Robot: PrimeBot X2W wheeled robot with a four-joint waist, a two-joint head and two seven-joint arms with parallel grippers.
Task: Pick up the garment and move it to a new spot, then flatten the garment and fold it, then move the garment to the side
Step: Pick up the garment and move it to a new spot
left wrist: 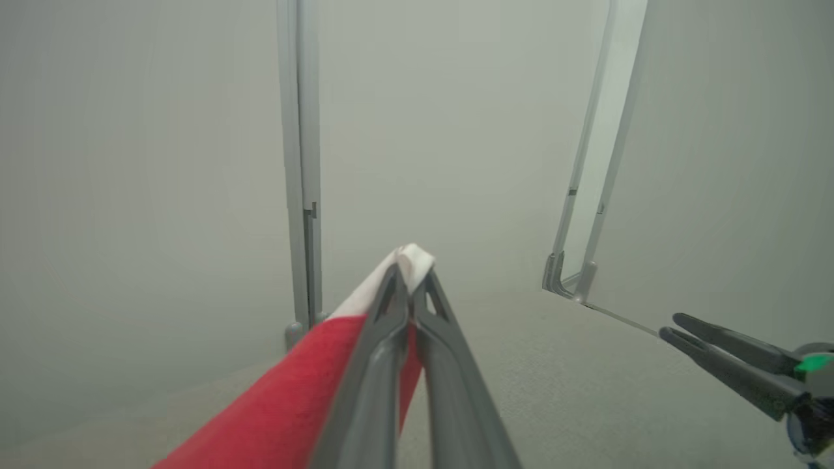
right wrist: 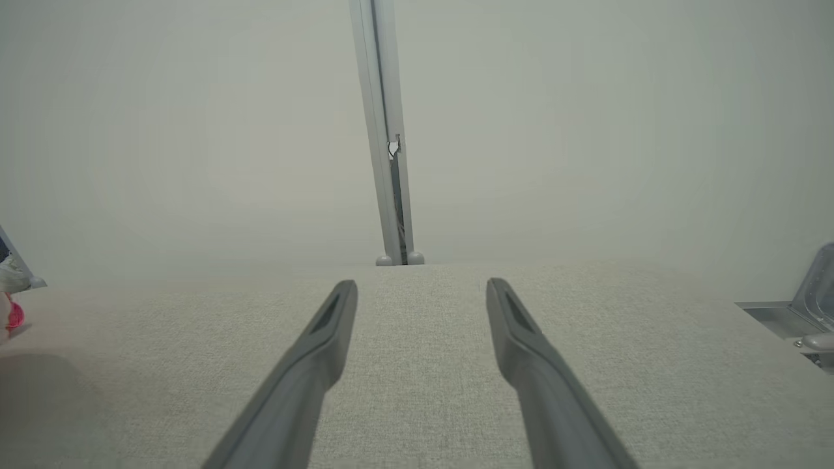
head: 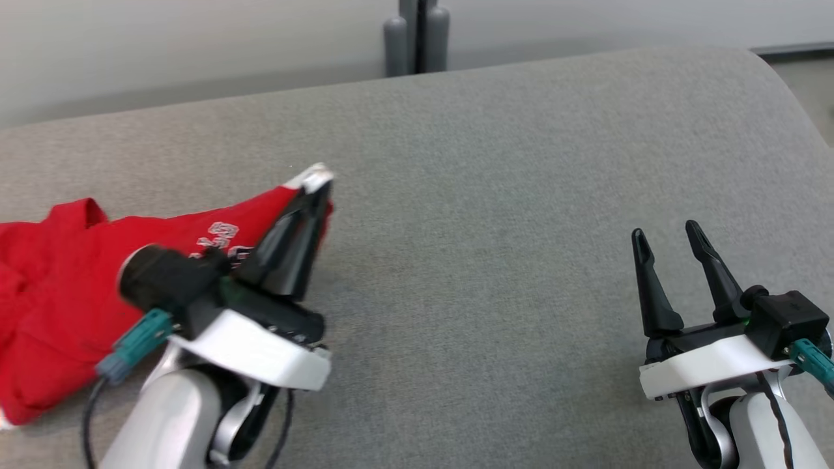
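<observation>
Left gripper (head: 317,200) is clamped tight on the garment (head: 58,293) at its white-edged corner, drawn out to a taut point. The red bulk lies bunched on the grey surface (head: 495,182), far left. Right gripper (head: 666,236) hovers well apart, fingers spread wide.

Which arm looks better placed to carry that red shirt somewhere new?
Left: the left fingers are shut on a corner of the red garment; the right fingers stand open, well apart from it.

Grey fabric surface (head: 521,195); grey post (head: 417,36) behind far edge.
</observation>
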